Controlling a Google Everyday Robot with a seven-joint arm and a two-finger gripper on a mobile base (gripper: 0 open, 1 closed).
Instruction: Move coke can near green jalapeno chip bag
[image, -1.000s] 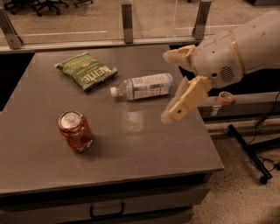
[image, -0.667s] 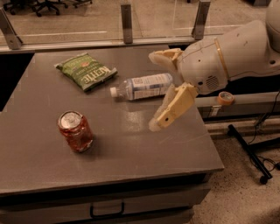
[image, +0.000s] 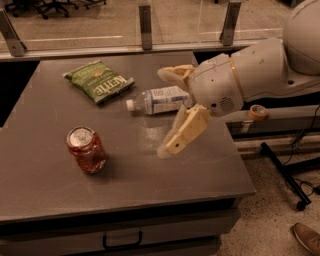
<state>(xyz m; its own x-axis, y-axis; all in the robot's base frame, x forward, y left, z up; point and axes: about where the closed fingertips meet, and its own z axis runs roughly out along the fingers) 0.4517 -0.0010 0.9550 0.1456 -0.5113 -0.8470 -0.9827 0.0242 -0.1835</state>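
Observation:
The coke can (image: 86, 149) is red with a silver top and stands upright on the grey table (image: 45, 190), at its front left. The green jalapeno chip bag (image: 99, 81), with white "Kettle" lettering, lies flat at the back left. My gripper (image: 169, 111) hangs over the table's right half, open and empty. One finger (image: 186, 131) points down toward the tabletop and the other (image: 174, 73) is further back, above the water bottle. The gripper is well to the right of the can and apart from it.
A clear plastic water bottle (image: 159, 99) with a white label lies on its side between the bag and my gripper. A tape roll (image: 257, 112) sits on a ledge to the right. The table's right edge drops to the floor, with cables there. A railing runs behind the table.
My gripper and arm have moved left over the table, closer to the water bottle and the can. The can, bag and bottle have not moved.

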